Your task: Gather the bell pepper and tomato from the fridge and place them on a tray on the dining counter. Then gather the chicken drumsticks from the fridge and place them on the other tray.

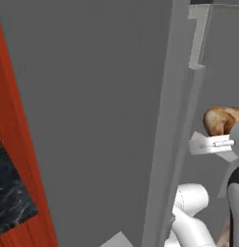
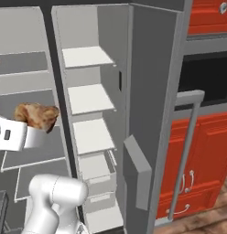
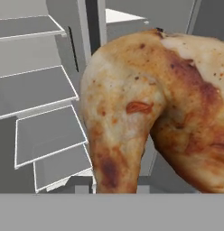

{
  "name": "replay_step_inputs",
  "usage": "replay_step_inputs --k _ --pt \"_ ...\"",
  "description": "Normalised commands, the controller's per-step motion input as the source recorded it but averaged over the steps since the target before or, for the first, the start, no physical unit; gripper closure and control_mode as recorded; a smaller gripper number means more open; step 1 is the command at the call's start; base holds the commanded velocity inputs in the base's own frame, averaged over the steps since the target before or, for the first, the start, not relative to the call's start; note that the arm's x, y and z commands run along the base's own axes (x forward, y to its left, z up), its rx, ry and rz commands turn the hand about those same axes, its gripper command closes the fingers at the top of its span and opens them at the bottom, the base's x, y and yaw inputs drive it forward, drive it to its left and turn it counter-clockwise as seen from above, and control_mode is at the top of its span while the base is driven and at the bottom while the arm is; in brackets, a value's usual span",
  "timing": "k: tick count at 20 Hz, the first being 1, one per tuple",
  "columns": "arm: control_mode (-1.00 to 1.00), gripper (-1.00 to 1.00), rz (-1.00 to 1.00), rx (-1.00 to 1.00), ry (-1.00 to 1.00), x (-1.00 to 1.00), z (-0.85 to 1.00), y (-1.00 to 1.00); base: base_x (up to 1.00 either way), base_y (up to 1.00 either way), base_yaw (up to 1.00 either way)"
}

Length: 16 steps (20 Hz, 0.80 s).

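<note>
Hand (image 2: 36,130) clamped on chicken drumstick (image 2: 37,116), held in front of open fridge (image 2: 147,91) shelves. Judging: drumstick stage underway; carry to dark tray left. Trays unseen, veg unverifiable.

Red cabinets (image 2: 197,169) right of scene, curved metal handles (image 2: 187,180) on doors. Dark oven recess (image 2: 204,82) above. Wood-tone floor (image 2: 211,219) at lower right. Black marble bench top (image 1: 10,193) with red panel (image 1: 20,144) at left.

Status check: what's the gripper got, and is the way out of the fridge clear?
Gripper shut on chicken drumstick. Held in front of fridge shelves. Open fridge door stands close at the right.
</note>
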Motion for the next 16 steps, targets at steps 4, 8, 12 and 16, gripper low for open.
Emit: replay_step_inputs --k 4,8,12,16 --pt "1.00 1.00 0.00 0.00 0.00 0.00 0.00 0.00 -0.29 -0.18 -0.44" --pt "1.00 1.00 0.00 0.00 0.00 0.00 0.00 0.00 -0.33 -0.40 -0.40" --pt "1.00 1.00 0.00 0.00 0.00 0.00 0.00 0.00 -0.48 -0.20 -0.46" --pt "1.00 1.00 0.00 0.00 0.00 0.00 0.00 0.00 -0.54 -0.48 -0.39"
